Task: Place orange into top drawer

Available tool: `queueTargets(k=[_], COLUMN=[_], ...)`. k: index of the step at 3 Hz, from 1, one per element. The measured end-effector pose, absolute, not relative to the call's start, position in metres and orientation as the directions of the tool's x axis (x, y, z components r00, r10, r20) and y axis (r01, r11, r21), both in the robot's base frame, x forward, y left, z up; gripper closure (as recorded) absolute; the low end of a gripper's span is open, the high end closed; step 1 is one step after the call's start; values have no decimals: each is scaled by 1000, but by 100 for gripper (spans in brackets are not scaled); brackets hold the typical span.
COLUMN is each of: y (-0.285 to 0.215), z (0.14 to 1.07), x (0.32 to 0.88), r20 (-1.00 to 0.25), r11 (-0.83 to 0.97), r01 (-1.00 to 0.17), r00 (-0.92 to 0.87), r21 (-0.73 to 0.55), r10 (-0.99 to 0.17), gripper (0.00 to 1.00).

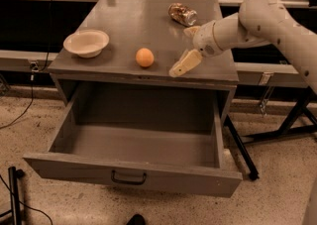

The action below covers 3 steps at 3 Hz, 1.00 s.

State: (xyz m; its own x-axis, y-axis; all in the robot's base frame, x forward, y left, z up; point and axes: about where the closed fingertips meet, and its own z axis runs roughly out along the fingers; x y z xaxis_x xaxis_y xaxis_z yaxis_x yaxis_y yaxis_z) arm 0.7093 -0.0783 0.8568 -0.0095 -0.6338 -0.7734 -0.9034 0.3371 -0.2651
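Note:
The orange (144, 57) sits on the grey cabinet top (143, 23), near its front edge at the middle. The top drawer (133, 174) below is pulled wide open, with nothing in it; its dark handle (128, 178) is at the middle of the front panel. My gripper (185, 47) hovers just over the cabinet top, to the right of the orange and apart from it. It is open and empty; one cream finger (184, 64) points toward the front edge, the other (191, 30) lies farther back.
A cream bowl (86, 42) stands at the left of the cabinet top. A shiny brownish can (182, 14) lies at the back right, behind the gripper. My white arm (267, 18) reaches in from the right. Black table legs (242, 149) stand right of the drawer.

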Motion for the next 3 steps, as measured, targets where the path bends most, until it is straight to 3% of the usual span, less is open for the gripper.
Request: queueTargets(k=[2,3], y=[-27,15], z=[828,834], x=[716,700], r20=[-815,-831], r11=[300,180], r01=[-944,-980], r00=[-63,-32], r21=[-138,-82], r10=[-575,-555], gripper=[0,0])
